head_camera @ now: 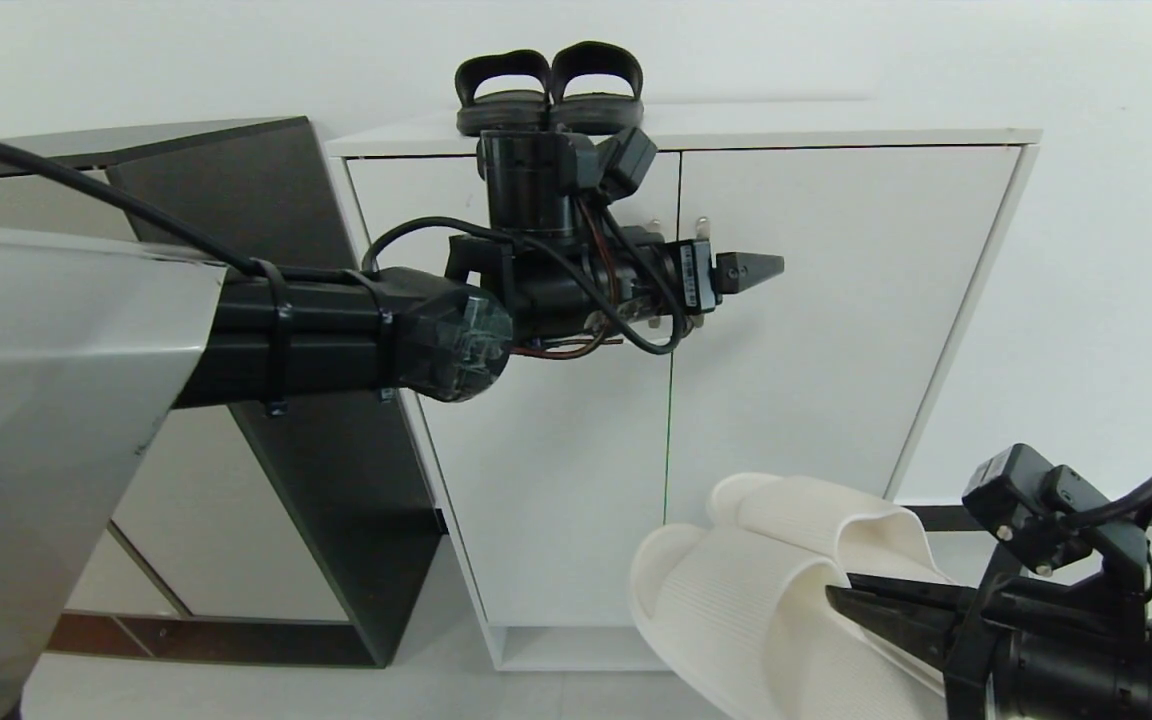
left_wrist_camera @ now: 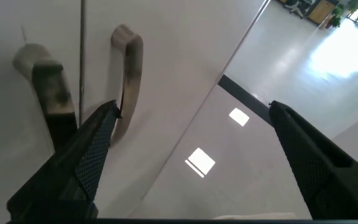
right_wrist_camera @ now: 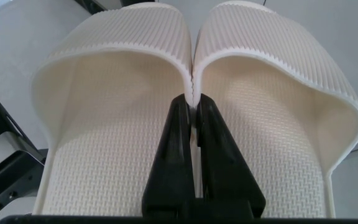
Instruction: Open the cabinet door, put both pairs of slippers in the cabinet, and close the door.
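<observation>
Two pairs of slippers are in play, and neither is inside yet. Starting at nine o'clock in the head view, a dark unit (head_camera: 336,450) with a glossy front stands just beside the white cabinet (head_camera: 836,138). Up at twelve o'clock, the black slippers (head_camera: 548,90) sit side by side at the front edge of the cabinet's top, right above the left-hand door (head_camera: 536,480). Just below them hangs the left arm's wrist. The left claw (head_camera: 766,268) pokes out toward three o'clock, in front of the upper part of the right-hand door (head_camera: 816,330), close to the centre seam. Both doors are shut, flush with each other.

Over to the left wrist view, and that claw is spread wide with nothing between its fingers (left_wrist_camera: 86,155). Two metal handles (left_wrist_camera: 129,74) flank the seam, and one fingertip sits right by the nearer handle. Touching or just short of it, can't tell.

Swing down to five o'clock in the head view. The white slippers (head_camera: 766,590), ribbed and cream-coloured, are up off the floor (head_camera: 536,690), held as a pair with toes pointing away from the claw. The right claw (head_camera: 841,600) comes in from four o'clock. The right wrist view shows it pressed together on the two inner strap edges, pinching both slippers at once where they meet.
</observation>
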You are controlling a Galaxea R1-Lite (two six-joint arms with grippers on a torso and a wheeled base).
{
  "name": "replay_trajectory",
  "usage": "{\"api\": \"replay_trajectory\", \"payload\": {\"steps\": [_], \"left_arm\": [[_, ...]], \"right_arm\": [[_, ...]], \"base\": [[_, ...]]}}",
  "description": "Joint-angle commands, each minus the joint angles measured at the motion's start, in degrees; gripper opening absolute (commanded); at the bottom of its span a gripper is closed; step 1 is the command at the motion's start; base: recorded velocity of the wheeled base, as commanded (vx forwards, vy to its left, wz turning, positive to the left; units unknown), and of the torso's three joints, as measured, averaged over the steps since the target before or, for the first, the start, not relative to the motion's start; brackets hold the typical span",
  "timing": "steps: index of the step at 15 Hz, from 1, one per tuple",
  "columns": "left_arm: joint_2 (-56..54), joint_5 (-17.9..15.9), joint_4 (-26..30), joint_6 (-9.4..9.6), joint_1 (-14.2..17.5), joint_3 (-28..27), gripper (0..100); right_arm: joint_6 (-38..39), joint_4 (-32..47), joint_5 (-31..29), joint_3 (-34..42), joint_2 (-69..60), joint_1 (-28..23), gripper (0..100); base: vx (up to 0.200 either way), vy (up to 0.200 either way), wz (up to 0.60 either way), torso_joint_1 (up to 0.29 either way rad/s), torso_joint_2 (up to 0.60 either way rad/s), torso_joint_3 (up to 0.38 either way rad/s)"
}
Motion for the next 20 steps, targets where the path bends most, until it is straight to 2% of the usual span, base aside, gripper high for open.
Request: {"api": "replay_trajectory", "payload": {"steps": [1, 2, 3, 7, 10, 12, 15, 17, 20], "left_arm": [[0.8, -0.1, -0.1, -0.08, -0.1, -0.3, 100], [0.9, -0.1, -0.1, -0.08, -0.1, -0.4, 100], [1.0, -0.1, -0.1, -0.08, -0.1, -0.7, 0], [1.3, -0.5, -0.1, -0.16, -0.6, -0.7, 0], [0.7, -2.0, -0.2, -0.34, -0.9, -0.2, 0], [-0.7, -2.0, -0.3, -0.25, -1.6, 2.0, 0], [-4.2, -2.0, -1.2, 0.01, -3.2, 7.1, 0], [-8.9, -1.9, -4.2, 0.01, -4.8, 14.3, 0], [-14.9, -1.5, -7.6, 0.10, -6.3, 22.3, 0]], "right_arm": [[0.0, 0.0, 0.0, 0.0, 0.1, 0.0, 0], [0.0, 0.0, 0.0, -0.1, 0.1, 0.0, 0], [0.0, 0.0, 0.0, -0.1, 0.1, 0.0, 0], [0.0, 0.2, 0.1, -0.1, 0.1, 0.0, 0], [0.0, 0.2, 0.5, 0.0, 0.1, 0.0, 0], [0.0, 0.3, 1.8, 0.2, -0.4, 0.1, 0], [-0.1, 0.3, 5.6, 1.2, -2.4, 0.3, 0], [-0.1, 0.4, 7.0, 2.1, -3.8, 0.7, 0], [-0.1, 0.4, 7.0, 2.4, -3.8, 1.0, 0]], "base": [[0.000, 0.000, 0.00, 0.000, 0.00, 0.000], [0.000, 0.000, 0.00, 0.000, 0.00, 0.000], [0.000, 0.000, 0.00, 0.000, 0.00, 0.000], [0.000, 0.000, 0.00, 0.000, 0.00, 0.000], [0.000, 0.000, 0.00, 0.000, 0.00, 0.000], [0.000, 0.000, 0.00, 0.000, 0.00, 0.000], [0.000, 0.000, 0.00, 0.000, 0.00, 0.000], [0.000, 0.000, 0.00, 0.000, 0.00, 0.000], [0.000, 0.000, 0.00, 0.000, 0.00, 0.000]]}}
